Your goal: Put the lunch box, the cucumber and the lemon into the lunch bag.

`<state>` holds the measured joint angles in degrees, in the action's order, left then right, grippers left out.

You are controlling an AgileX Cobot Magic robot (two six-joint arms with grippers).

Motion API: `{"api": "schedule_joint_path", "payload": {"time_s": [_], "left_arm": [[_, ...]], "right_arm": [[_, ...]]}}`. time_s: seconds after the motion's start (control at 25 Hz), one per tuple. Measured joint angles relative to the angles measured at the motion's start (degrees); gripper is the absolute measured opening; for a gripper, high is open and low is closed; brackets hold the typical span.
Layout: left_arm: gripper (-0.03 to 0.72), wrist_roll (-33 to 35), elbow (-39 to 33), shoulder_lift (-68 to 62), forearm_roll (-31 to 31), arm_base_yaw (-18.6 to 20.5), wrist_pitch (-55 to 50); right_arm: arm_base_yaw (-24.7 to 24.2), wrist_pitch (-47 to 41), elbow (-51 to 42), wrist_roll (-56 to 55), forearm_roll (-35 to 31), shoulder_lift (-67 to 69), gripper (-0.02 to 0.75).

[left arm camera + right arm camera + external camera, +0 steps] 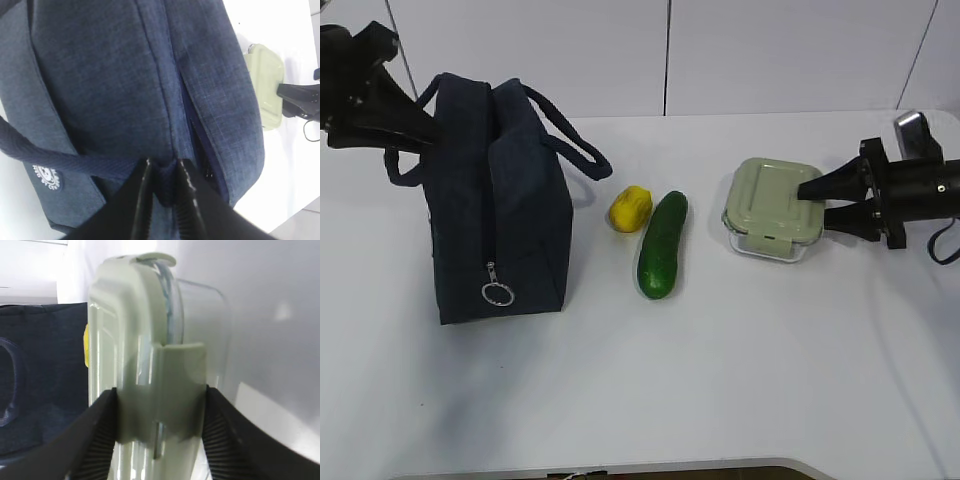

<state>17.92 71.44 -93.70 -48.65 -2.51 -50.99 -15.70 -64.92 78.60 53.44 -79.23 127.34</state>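
Over on the left, standing upright on the white tabletop point(720, 400): boxy dark navy fabric lunch bag point(505, 210), looped handles up, zipper running down its near end to a silver ring pull point(498, 293). Pinching a fold of navy fabric at the bag's top edge beside the zipper: left gripper point(162, 192), black fingers nearly together with the cloth bunched between them. At the middle of the table, just right of the bag: small bright yellow oval lemon point(630, 208), lying close against, perhaps touching, the smooth dark green cucumber point(662, 245), which lies angled with its far end leaning right. Further right, well apart from the cucumber: small clear glass lunch box point(773, 210) with pale sage-green clip lid, just lifting off the table. Clamped on its right-hand end: right gripper point(160, 425), ribbed black pads pressed against either side of the lid's clip, box snug between them. Nothing inside the bag visible from here; all three items outside it.
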Motion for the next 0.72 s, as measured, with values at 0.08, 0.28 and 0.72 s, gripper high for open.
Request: {"api": "schedule_joint_path", "payload": {"time_s": [0.08,0.28,0.72], "left_arm": [[0.085,0.65,0.00,0.00,0.11,0.00,0.05],[0.015,3.91,0.00,0.00,0.11,0.00,-0.22],[0.011,6.54,0.00,0.00,0.11,0.00,-0.56]], "right_arm": [[0.00,0.00,0.00,-0.08,0.00,-1.40,0.396],[0.13,0.00,0.00,-1.27,-0.32,-4.93,0.395],[2.23,-0.11,0.24,-4.19,-4.95,-13.25,0.395]]}}
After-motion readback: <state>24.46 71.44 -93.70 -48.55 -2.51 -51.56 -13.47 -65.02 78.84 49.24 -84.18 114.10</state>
